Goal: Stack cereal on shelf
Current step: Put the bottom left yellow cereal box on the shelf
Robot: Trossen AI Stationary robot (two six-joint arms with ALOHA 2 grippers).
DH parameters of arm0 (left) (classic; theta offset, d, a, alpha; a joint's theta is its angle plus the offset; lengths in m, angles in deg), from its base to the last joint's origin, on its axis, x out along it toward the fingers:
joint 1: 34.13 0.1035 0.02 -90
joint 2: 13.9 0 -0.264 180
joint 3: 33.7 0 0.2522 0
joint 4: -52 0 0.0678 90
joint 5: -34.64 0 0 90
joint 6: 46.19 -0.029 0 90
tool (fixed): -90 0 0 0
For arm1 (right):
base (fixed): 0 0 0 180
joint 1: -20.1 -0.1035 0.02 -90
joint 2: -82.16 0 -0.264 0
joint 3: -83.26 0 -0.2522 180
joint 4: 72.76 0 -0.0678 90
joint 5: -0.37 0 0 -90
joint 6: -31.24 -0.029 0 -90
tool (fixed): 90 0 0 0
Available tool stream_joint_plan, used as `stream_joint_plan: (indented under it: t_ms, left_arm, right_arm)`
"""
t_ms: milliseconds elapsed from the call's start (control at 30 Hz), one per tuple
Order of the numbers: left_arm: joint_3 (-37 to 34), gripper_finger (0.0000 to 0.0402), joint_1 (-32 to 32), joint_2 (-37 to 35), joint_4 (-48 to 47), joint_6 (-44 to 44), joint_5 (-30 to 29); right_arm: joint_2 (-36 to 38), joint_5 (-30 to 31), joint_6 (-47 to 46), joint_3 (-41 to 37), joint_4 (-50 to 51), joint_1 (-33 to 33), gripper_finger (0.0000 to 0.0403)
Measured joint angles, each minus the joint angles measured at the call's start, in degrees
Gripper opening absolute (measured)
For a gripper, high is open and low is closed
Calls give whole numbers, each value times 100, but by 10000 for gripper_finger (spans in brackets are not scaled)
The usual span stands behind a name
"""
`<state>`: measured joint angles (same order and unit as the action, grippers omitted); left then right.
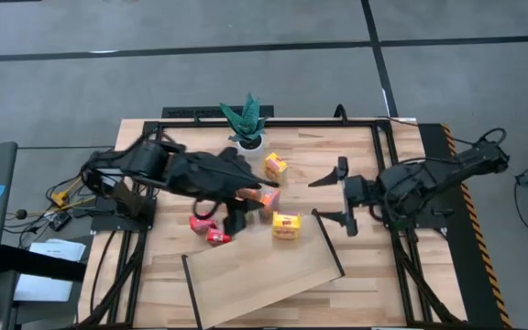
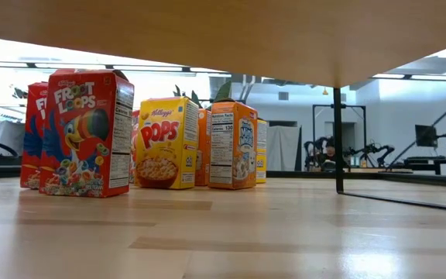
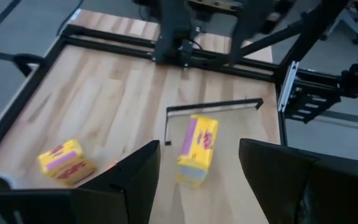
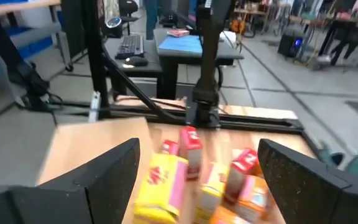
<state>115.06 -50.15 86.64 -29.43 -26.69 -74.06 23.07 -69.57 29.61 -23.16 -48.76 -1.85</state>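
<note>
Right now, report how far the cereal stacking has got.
Done: one box; the shelf lies flat and carries one yellow box. In hand: the left gripper hovers with its fingers apart over the cereal boxes and holds nothing. The right gripper waits open. Left: every other box still stands on the table.

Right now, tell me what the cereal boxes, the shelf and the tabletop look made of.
Cereal boxes: printed cardboard, slightly glossy, with sharp folded edges. Shelf: pale wood board, smooth matte, thin black rails, probably metal. Tabletop: light wooden slats with visible grain and seams.
</note>
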Motion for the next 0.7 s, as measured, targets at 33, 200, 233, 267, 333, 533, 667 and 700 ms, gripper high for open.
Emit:
stream_joint_plan:
  t_ms: [33, 200, 233, 267, 333, 533, 667, 700]
  left_arm:
    - [0, 209, -40, -60, -95, 28, -49]
    - [0, 209, -246, -262, -479, 101, -256]
    - [0, 209, -285, -288, -533, 104, -294]
    - [0, 209, -325, -312, -601, 107, -338]
    - [0, 209, -389, -323, -714, 109, -374]
    - [0, 209, -543, -312, -1011, 110, -373]
    - [0, 209, -588, -298, -1145, 112, -370]
    - [0, 209, -588, -298, -1154, 112, -364]
  right_arm:
    - [-127, 90, -140, 80, 0, -64, 349]
    - [-773, 692, -334, 301, 5, -387, 348]
    - [-907, 792, -351, 320, 5, -437, 349]
    - [-1025, 882, -396, 335, 6, -482, 350]
    - [-1268, 1019, -585, 343, 10, -546, 352]
    - [-1739, 1298, -1030, 345, 3, -519, 348]
    - [-1866, 1307, -1206, 346, 16, -449, 345]
    - [-1896, 1310, -1209, 354, 6, -443, 345]
